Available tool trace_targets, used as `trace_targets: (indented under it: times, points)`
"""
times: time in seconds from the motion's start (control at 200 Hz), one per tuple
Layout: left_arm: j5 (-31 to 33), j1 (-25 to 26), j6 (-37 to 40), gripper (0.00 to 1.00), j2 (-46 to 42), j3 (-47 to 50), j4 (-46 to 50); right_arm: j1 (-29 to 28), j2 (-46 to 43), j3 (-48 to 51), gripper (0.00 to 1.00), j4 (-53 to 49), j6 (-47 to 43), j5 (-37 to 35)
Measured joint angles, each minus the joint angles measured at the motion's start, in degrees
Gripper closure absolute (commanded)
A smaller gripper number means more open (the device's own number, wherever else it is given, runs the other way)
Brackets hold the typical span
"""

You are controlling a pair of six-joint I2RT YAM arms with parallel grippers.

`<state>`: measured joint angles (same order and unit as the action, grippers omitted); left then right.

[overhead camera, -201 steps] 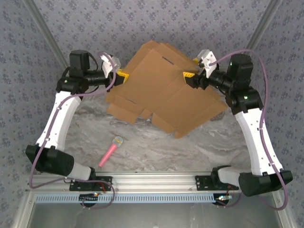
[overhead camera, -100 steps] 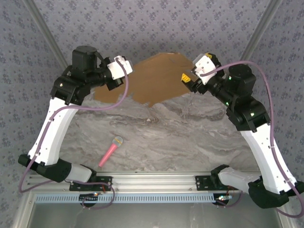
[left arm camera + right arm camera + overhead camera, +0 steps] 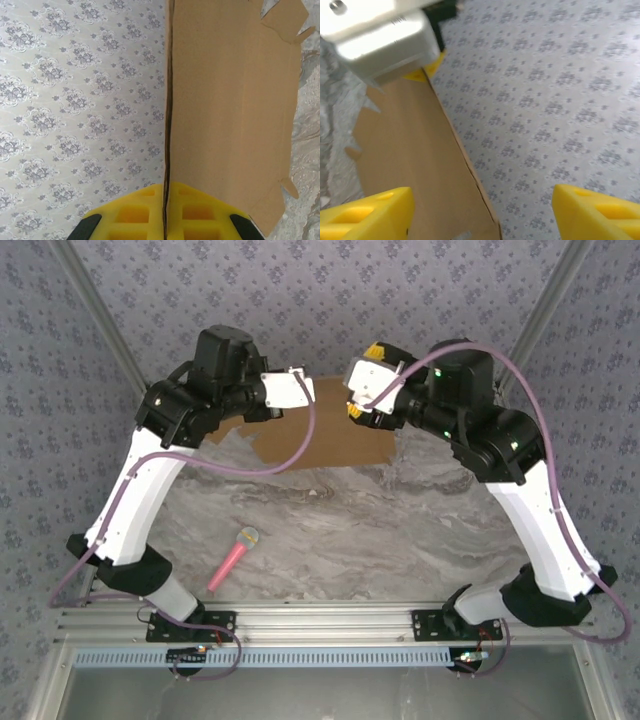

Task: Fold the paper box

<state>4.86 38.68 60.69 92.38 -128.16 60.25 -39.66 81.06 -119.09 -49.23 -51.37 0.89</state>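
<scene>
Left pincer (image 3: 164, 220) clamps paper box (image 3: 230, 110) edge; right pincer (image 3: 481, 210) spread wide, box edge ahead.

You will find no readable text here. The paper box (image 3: 335, 435) is plain brown, bearing no label, brand or number.

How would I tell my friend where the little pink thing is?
Find the grey marble table and look at its near left part, beside the white left arm. A toy microphone lies there alone: a thin pink stick with a pale round head, unlike the big brown cardboard farther back.
</scene>
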Motion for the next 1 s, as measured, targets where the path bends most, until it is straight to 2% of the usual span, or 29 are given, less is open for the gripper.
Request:
trace_targets:
  times: [0.215,0.365,0.625,0.944,0.999]
  points:
    - [3.85,3.08,3.04,1.0,1.92,-2.8,2.69,-0.13,4.52,-4.85,0.48,-6.97,-3.08,0.11]
    - [4.76,3.96,4.24,1.0,2.01,-3.82,3.17,0.07,5.25,-5.31,0.57,-9.09,-3.69,-0.07]
    - [5.05,4.7,4.87,1.0,2.03,-4.02,3.28,1.49,6.47,-5.9,0.69,-9.64,-4.02,-0.7]
    - [5.35,5.22,5.09,1.0,2.45,-4.04,3.45,2.1,8.24,-5.92,0.96,-10.12,-4.26,-0.55]
    - [5.33,5.22,5.09,0.98,2.56,-4.04,3.28,2.47,7.8,-5.18,1.0,-9.92,-4.44,0.2]
